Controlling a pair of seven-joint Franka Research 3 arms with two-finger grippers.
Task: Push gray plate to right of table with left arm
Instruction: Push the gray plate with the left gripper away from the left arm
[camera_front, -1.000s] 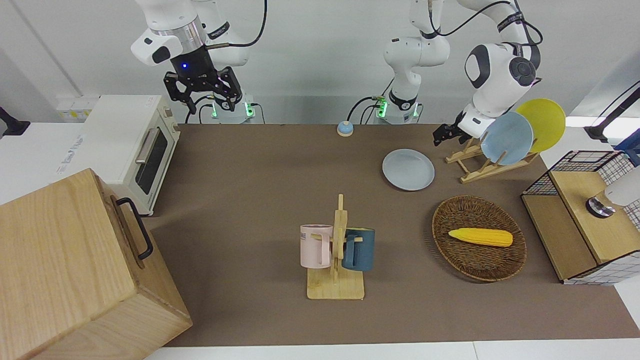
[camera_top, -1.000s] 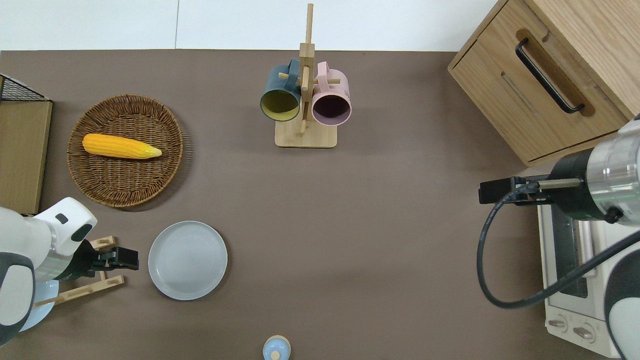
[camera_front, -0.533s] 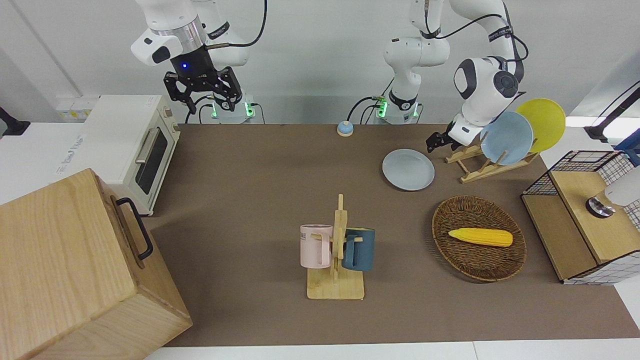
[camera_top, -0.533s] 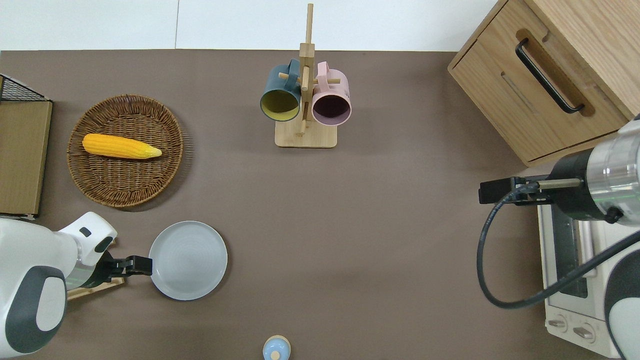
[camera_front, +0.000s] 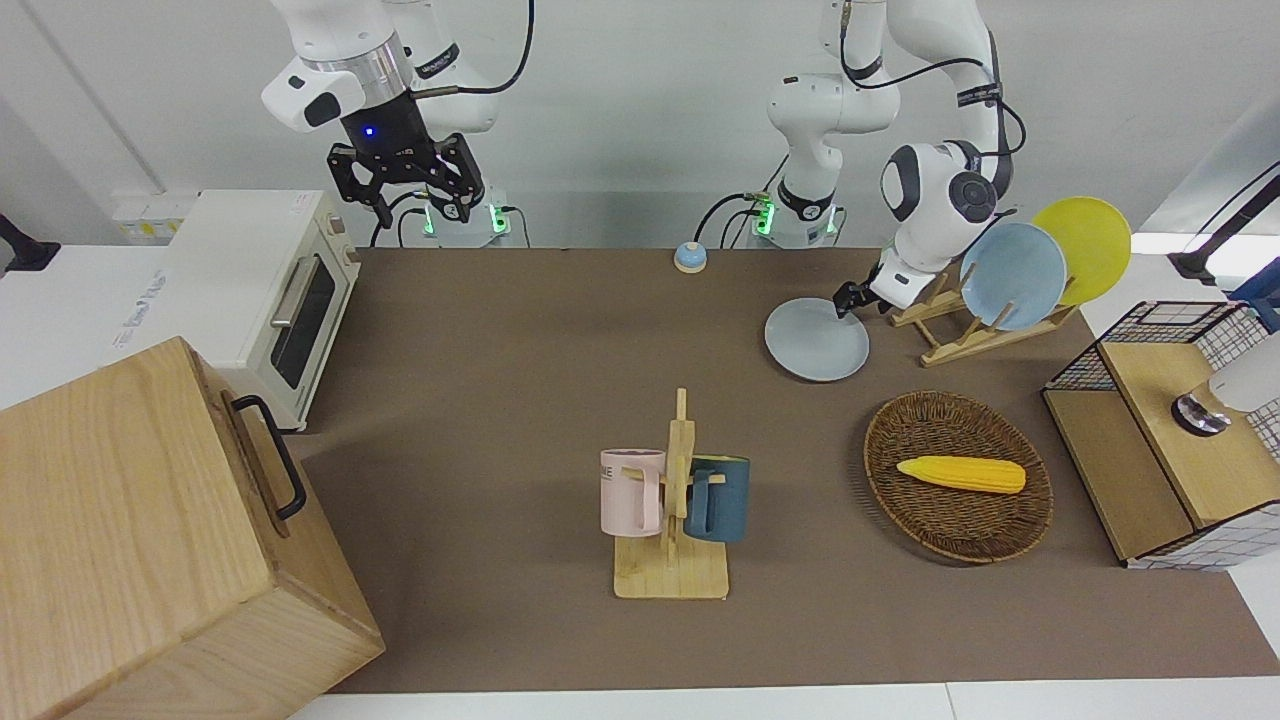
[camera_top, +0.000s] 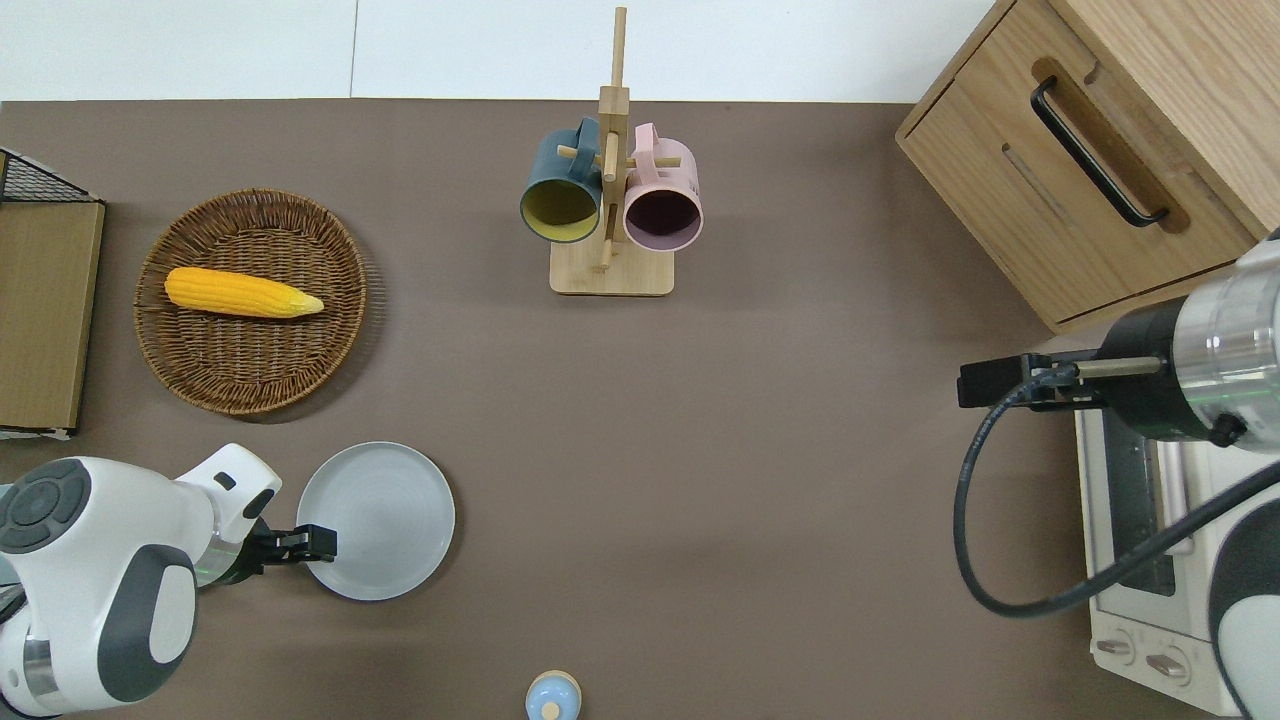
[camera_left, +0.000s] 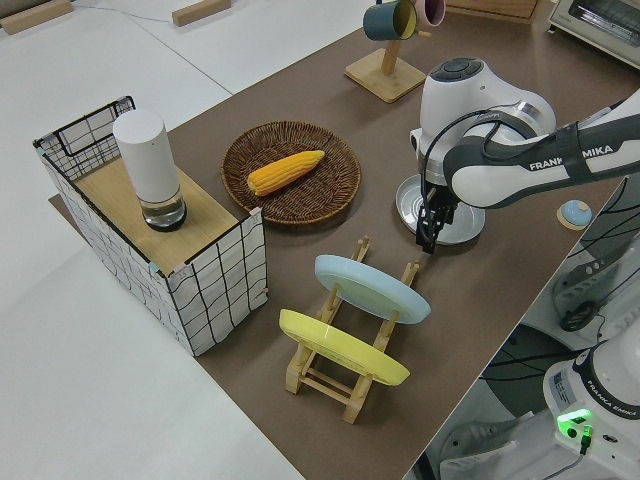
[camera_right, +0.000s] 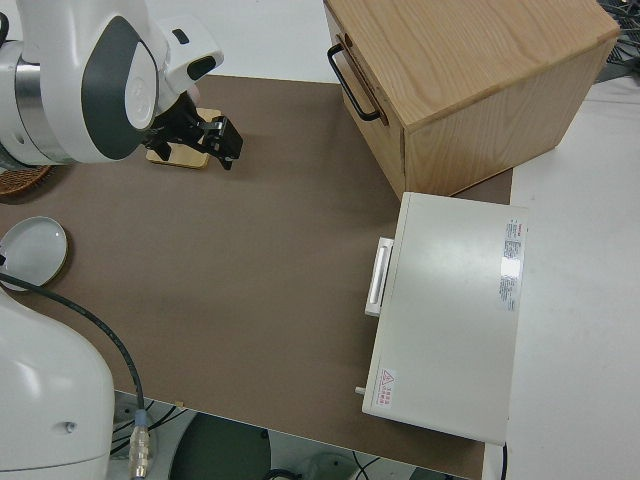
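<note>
My left claw (camera_top: 318, 543), grip state indiscernible, overlaps the gray plate (camera_top: 385, 515) edge; riding over it would skip the push.

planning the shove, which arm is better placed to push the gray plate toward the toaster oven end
Left. The left gripper is already low at the gray plate, at its rim on the side away from the toaster oven, so it can shove that way. The right arm is parked.

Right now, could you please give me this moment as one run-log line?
left claw: low, at gray plate rim | plate: flat on table, not yet pushed | right arm: parked
</note>
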